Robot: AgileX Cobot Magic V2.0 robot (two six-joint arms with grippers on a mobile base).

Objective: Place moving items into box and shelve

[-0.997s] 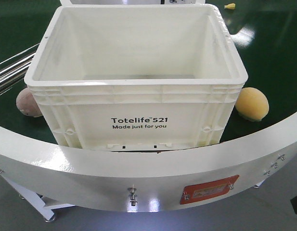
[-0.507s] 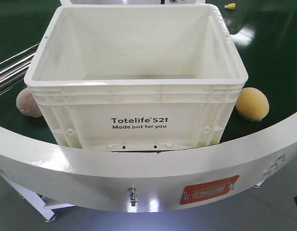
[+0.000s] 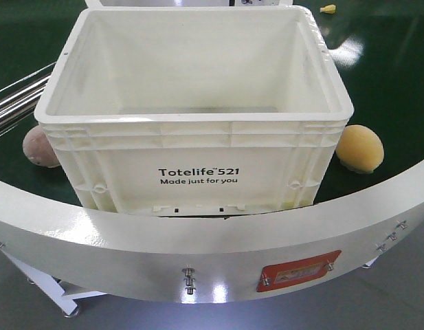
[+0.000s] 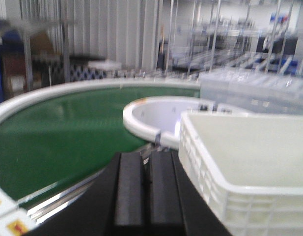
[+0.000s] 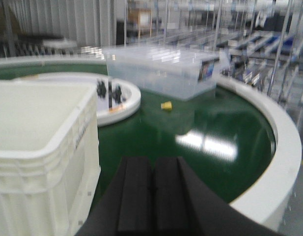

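The white box (image 3: 198, 172), printed "Totelife 521", stands empty on the green belt. A pinkish-brown bun-shaped item (image 3: 38, 146) lies against its left side, partly hidden by it. A yellow-orange item (image 3: 360, 148) rests on the belt to its right. Neither gripper shows in the front view. My left gripper (image 4: 147, 158) is shut, empty, just left of the box's corner (image 4: 200, 147). My right gripper (image 5: 152, 162) is shut, empty, right of the box's wall (image 5: 68, 162). Both wrist views are blurred.
A white curved guard rail (image 3: 212, 240) fronts the green belt (image 3: 390, 75). Metal rods (image 3: 16, 96) run at the left. A tiny yellow object (image 3: 328, 9) lies far back. A clear plastic bin (image 5: 161, 71) stands on the belt, beside a white inner ring (image 5: 117, 101).
A dark shape at the front view's lower right edge has gone out of the picture. The box and both items have not moved.
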